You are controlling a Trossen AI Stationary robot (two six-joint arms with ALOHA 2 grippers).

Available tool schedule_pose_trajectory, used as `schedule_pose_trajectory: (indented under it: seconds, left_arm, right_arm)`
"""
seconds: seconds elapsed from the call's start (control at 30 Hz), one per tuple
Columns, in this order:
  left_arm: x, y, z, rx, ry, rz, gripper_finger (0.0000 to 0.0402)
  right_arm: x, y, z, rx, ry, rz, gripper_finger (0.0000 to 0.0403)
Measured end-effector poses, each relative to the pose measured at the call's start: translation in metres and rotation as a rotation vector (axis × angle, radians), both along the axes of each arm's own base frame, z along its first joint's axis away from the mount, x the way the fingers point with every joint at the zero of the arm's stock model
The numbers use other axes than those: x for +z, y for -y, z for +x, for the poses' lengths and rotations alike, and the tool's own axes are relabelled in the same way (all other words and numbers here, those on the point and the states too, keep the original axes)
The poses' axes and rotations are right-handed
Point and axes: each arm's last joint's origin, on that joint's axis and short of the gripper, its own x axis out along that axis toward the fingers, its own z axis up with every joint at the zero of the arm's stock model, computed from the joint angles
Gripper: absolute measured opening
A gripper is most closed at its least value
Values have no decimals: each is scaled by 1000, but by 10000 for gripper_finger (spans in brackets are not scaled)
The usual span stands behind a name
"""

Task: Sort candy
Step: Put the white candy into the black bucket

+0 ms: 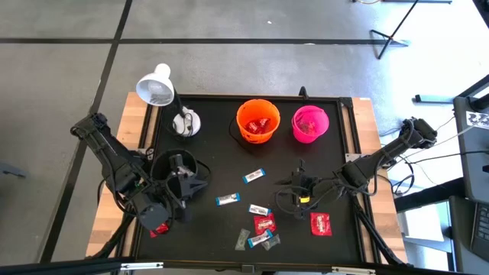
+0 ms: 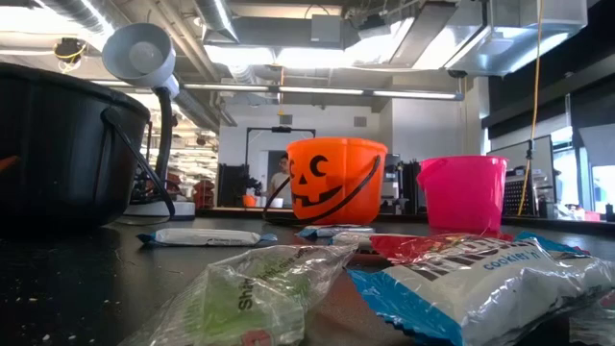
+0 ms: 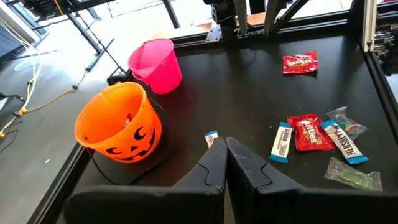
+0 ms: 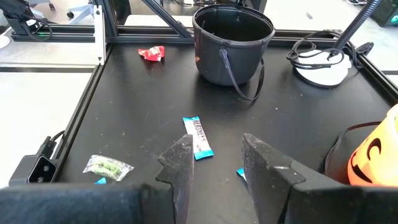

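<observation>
Candy (image 1: pixel 258 218) scattered loose on black table (image 1: pixel 221 156), mostly front-centre: blue-and-white bars, red packs, clear-wrapped pieces. One red pack (image 1: pixel 321 224) apart on right; another red piece (image 4: pixel 152 53) near black bucket (image 1: pixel 177 169). More red candy inside orange bucket (image 1: pixel 257 120); pink bucket (image 1: pixel 309 124) beside it. Left gripper (image 3: pixel 226 157) clenched, empty, above black bucket. Right gripper (image 4: pixel 216 155) parted, grasping nothing, hovers near candy. White lamp (image 1: pixel 157 85) at back left.
</observation>
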Motion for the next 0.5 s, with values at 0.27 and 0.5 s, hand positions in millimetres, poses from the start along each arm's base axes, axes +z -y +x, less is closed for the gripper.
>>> schedule_pose_trajectory:
  seconds: [0.27, 0.5]
  left_arm:
    - [-1, 1, 1, 0, -3, 3, 0]
    - [-1, 1, 1, -5, -7, 5, 0]
  right_arm:
    - [0, 0, 0, 0, 0, 0, 134]
    - [0, 0, 0, 0, 0, 0, 134]
